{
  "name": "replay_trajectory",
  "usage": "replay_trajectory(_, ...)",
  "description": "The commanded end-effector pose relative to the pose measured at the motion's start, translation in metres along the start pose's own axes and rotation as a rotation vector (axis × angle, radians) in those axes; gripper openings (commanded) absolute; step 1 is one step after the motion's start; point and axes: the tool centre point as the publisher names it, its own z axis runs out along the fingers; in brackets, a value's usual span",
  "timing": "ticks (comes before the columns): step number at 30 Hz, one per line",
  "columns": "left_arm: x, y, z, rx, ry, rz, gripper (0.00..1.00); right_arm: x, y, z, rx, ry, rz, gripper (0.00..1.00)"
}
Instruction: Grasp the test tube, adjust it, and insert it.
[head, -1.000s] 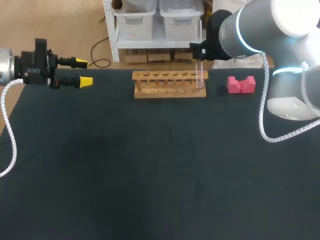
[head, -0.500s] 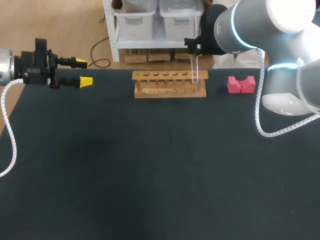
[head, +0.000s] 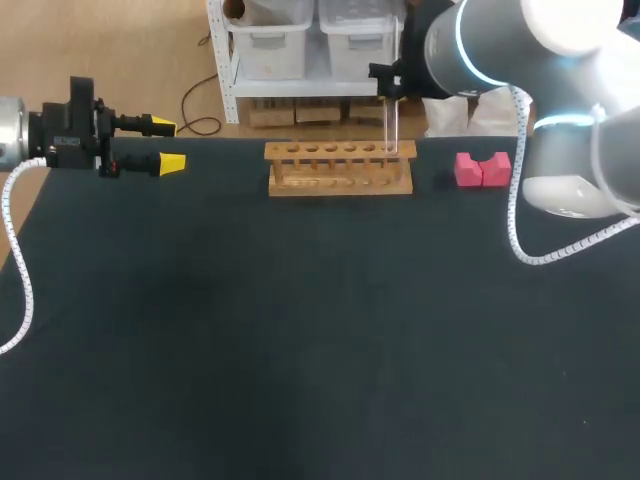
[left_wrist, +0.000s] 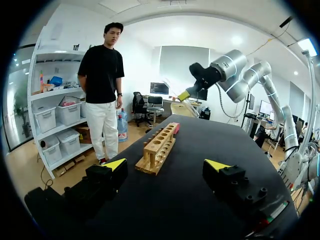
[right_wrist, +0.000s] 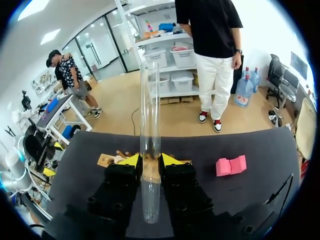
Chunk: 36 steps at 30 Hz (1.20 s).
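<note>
Your right gripper (right_wrist: 150, 161) pinches the test tube (right_wrist: 150, 115) upright at the rack (head: 340, 168), tip's seating unclear; your left gripper (left_wrist: 167, 165) gapes empty.

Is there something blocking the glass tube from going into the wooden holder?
Nothing visible does. The right gripper holds the test tube upright over the wooden rack at its right end, and the holes there look empty.

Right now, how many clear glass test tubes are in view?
1. The clear glass test tube stands upright in the right gripper, over the wooden rack; no others show.
</note>
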Motion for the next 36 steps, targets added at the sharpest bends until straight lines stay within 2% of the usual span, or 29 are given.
replay_trajectory(1,0.001,-0.001,0.000,-0.003,-0.005,0.003,1.00,-0.002,0.003,0.002,0.040,-0.882,-0.004,0.00)
replay_trajectory(16,0.001,-0.001,0.000,-0.003,-0.005,0.003,1.00,-0.011,0.001,0.010,0.079,-1.000,-0.013,0.00)
replay_trajectory(36,0.001,-0.001,0.000,-0.003,-0.005,0.003,1.00,-0.020,-0.010,0.017,0.114,-1.138,-0.120,0.00)
